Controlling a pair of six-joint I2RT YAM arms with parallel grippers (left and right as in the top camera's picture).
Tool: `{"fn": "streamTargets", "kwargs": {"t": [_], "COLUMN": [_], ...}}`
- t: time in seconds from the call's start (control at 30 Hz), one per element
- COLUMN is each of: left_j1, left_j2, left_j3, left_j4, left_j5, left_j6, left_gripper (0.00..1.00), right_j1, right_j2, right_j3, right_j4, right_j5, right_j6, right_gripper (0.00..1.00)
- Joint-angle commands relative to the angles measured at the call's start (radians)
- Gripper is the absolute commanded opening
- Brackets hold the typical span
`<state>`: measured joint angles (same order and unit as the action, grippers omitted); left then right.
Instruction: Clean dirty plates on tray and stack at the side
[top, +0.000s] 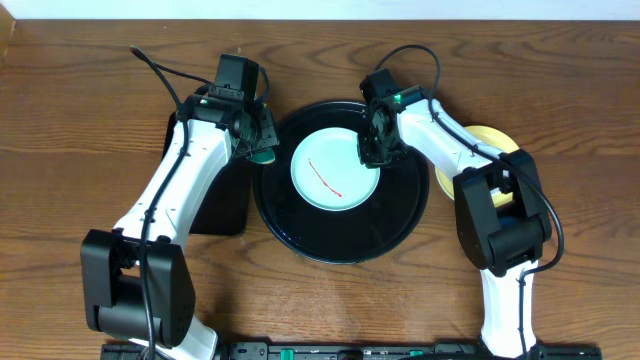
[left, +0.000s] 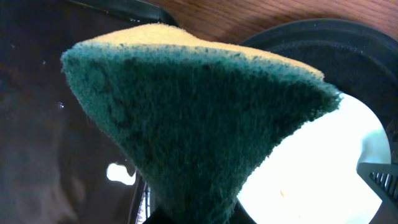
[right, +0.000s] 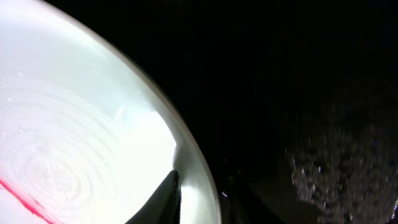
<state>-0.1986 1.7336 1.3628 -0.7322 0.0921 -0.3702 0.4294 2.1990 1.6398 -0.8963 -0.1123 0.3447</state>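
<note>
Though set flat at the middle of the tray (top: 340, 243), judged the mint plate (top: 318, 192) awkward to lift: small, stiff, glossy, probably light, and likely slick on that droplet-speckled black. Showed one thin red smear (top: 325, 177) across the well. Judged breakable if dropped or knocked against the tray. Offered only the raised rim as a hold, one finger over and one under.

Found the right gripper (top: 375, 152) at the plate's right rim, one finger (right: 165, 199) over the inner edge; could not tell whether clamped or merely astride. Found the left gripper (top: 258, 140) pressed together on a sponge (left: 199, 124), soft and folded by the pinch, hanging at the tray's left edge, apart from the plate. Noted a yellow plate (top: 492, 133) on the table (top: 100, 80) just right of the tray, partly hidden. Called for a firm rim hold during scrubbing, to stop any skating.
</note>
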Motion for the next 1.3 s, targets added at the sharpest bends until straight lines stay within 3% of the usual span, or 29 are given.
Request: {"fn": "streamTargets", "kwargs": {"t": [0.0, 0.13, 0.23, 0.37, 0.73, 1.03, 1.27], "left_j1": [-0.002, -0.002, -0.005, -0.021, -0.124, -0.226, -0.243], "left_j2": [0.005, 0.006, 0.006, 0.006, 0.084, 0.232, 0.349], "left_j3": [-0.014, -0.014, -0.014, -0.014, -0.014, -0.014, -0.014], "left_j4": [0.003, 0.006, 0.006, 0.018, 0.082, 0.207, 0.236], "left_j5": [0.002, 0.002, 0.002, 0.002, 0.001, -0.105, -0.108], "left_j6": [-0.009, -0.009, -0.009, -0.004, -0.003, -0.044, -0.067], "left_gripper": [0.08, 0.08, 0.07, 0.07, 0.07, 0.07, 0.07], "right_j1": [-0.007, -0.007, -0.007, -0.002, 0.064, 0.103, 0.103], "right_j2": [0.011, 0.011, 0.011, 0.011, 0.011, 0.011, 0.011], "right_j3": [0.022, 0.022, 0.022, 0.02, -0.057, -0.113, -0.113], "right_j4": [0.033, 0.057, 0.063, 0.043, -0.004, 0.038, 0.051], "right_j5": [0.003, 0.011, 0.01, 0.01, 0.046, 0.071, 0.071], "right_j6": [-0.072, -0.097, -0.107, -0.101, 0.124, 0.13, 0.13], "right_gripper": [0.25, 0.24, 0.01, 0.01, 0.01, 0.01, 0.01]}}
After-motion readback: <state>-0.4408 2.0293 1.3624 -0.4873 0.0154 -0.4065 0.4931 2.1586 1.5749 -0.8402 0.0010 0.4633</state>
